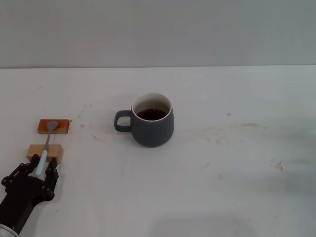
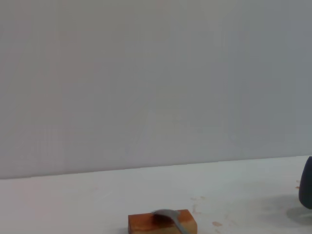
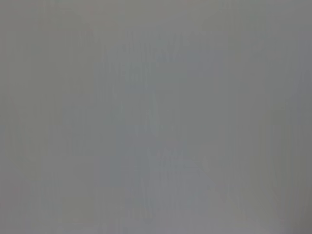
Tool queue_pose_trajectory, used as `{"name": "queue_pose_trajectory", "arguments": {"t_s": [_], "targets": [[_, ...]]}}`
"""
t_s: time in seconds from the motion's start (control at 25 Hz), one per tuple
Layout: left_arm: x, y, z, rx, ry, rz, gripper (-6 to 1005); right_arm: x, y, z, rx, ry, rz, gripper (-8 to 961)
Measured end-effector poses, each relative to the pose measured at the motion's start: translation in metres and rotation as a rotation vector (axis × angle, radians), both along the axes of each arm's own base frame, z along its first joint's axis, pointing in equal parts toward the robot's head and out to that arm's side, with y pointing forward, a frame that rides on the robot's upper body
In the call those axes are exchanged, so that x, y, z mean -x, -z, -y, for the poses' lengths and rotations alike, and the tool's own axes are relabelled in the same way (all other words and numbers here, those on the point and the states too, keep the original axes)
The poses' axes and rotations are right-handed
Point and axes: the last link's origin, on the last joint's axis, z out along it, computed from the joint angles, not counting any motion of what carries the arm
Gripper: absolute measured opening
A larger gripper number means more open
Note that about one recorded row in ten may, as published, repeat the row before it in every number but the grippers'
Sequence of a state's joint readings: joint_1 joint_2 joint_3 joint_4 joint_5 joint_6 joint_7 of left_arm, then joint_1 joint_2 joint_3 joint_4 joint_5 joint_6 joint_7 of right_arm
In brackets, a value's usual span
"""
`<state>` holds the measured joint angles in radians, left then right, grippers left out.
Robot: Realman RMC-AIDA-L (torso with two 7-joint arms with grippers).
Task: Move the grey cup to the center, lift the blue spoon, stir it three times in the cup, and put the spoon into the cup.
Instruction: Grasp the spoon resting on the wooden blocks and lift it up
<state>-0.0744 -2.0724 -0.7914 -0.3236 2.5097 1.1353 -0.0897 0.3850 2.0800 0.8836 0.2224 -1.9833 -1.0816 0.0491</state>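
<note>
The grey cup [image 1: 152,127] stands upright near the table's middle, its handle to the left and dark liquid inside. Its edge shows in the left wrist view [image 2: 307,187]. The blue spoon [image 1: 48,138] lies at the left, its bowl on a red-brown block [image 1: 53,127] and its pale handle across a tan block [image 1: 34,150]. My left gripper [image 1: 43,170] is at the front left, its fingers partly open around the end of the spoon's handle. The spoon's bowl [image 2: 168,215] shows in the left wrist view on the red-brown block [image 2: 146,223]. My right gripper is out of view.
The white table [image 1: 237,163] has faint brownish stains right of the cup and near the blocks. A plain grey wall stands behind the table. The right wrist view shows only blank grey.
</note>
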Motion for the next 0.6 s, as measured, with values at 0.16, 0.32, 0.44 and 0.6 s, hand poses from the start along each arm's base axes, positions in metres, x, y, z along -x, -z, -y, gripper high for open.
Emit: {"name": "queue_pose_trajectory", "arguments": {"t_s": [0.16, 0.32, 0.44, 0.6], "targets": [[0.0001, -0.0003, 0.0004, 0.001, 0.012, -0.029, 383, -0.0001, -0.0001, 0.0004, -0.001, -0.001, 0.001, -2], [0.0003, -0.0003, -0.0001, 0.000, 0.011, -0.031, 253, -0.0006, -0.0005, 0.0017, -0.004, -0.002, 0.002, -2], [-0.0019, -0.0011, -0.0001, -0.008, 0.021, -0.026, 142, -0.0011, -0.0006, 0.0025, -0.004, 0.000, 0.003, -2], [-0.0050, -0.0031, -0.0001, -0.021, 0.044, -0.022, 138, -0.0016, -0.0001, 0.0035, -0.004, 0.002, 0.002, -1]]}}
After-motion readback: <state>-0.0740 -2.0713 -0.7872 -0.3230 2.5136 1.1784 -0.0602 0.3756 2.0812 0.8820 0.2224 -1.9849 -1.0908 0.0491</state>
